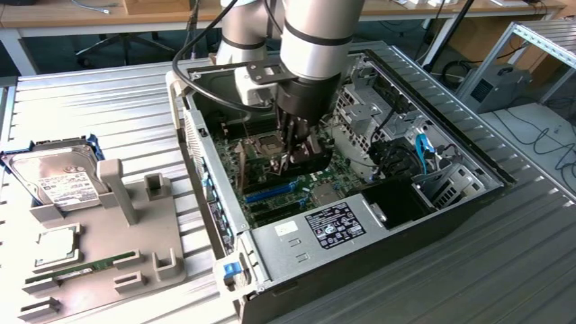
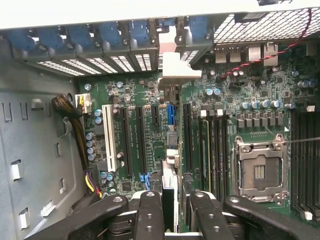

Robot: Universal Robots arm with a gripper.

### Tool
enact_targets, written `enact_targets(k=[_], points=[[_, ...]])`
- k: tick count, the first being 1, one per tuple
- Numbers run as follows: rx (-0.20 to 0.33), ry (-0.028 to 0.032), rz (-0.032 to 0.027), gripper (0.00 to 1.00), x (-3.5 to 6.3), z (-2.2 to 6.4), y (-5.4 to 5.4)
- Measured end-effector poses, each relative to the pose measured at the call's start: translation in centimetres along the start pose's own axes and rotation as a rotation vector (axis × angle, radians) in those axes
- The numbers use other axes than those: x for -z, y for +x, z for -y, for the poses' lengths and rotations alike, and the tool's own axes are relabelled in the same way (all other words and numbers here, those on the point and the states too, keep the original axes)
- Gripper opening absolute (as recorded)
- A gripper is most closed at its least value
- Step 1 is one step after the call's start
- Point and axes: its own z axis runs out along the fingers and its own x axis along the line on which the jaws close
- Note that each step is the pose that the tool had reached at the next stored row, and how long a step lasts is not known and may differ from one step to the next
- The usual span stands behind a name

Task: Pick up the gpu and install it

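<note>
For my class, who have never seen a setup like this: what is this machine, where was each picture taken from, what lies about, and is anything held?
A grey robot arm reaches into an open computer case lying on a ribbed metal table. The exterior view looks from outside; the wrist view looks down from the arm onto the green motherboard. The gripper holds a gpu, a dark card edge-on between its fingers, over the slots. At the exterior view's left, a grey holder carries a hard drive and a memory stick.
</note>
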Motion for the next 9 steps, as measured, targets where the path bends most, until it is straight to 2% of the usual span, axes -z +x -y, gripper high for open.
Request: enact_targets(k=[9], points=[[0.001, 0.0, 0.0, 0.26, -0.29, -0.16, 0.01]])
